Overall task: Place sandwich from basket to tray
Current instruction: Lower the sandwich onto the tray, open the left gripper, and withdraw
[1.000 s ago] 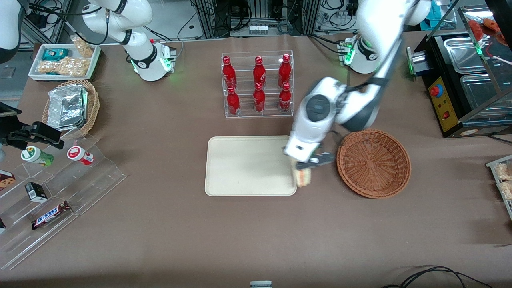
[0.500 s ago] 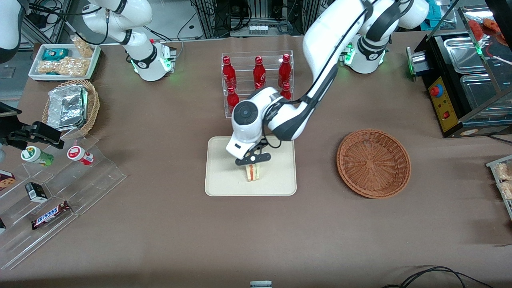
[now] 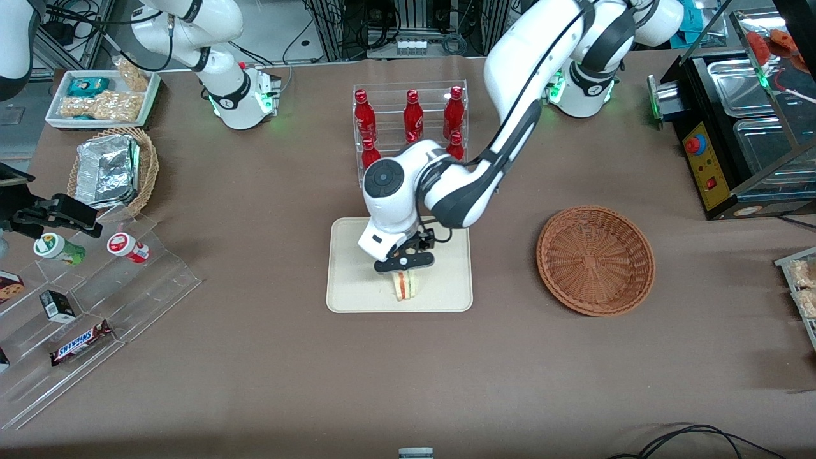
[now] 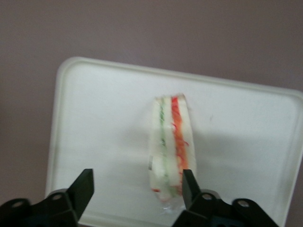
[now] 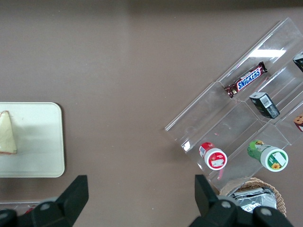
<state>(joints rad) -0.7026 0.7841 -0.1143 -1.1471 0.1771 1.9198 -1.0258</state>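
Note:
The sandwich [image 3: 404,287] stands on its edge on the cream tray [image 3: 357,255], near the tray's middle. My left gripper [image 3: 404,262] hovers just above it. In the left wrist view the gripper [image 4: 137,182] is open. The sandwich [image 4: 171,142], with its red and green filling stripes showing, sits between the fingers close against one of them, on the tray [image 4: 104,118]. The right wrist view also shows the sandwich [image 5: 7,135] on the tray [image 5: 38,142]. The reddish-brown basket [image 3: 596,260] lies empty toward the working arm's end.
A clear rack of red bottles [image 3: 411,134] stands farther from the front camera than the tray. Toward the parked arm's end are a tan basket with a foil packet [image 3: 111,169], a white snack tray [image 3: 102,95] and an acrylic snack shelf [image 3: 83,287].
The gripper carried the sandwich from beside the basket to over the tray, then sank slightly toward the front camera. The sandwich now rests on the tray.

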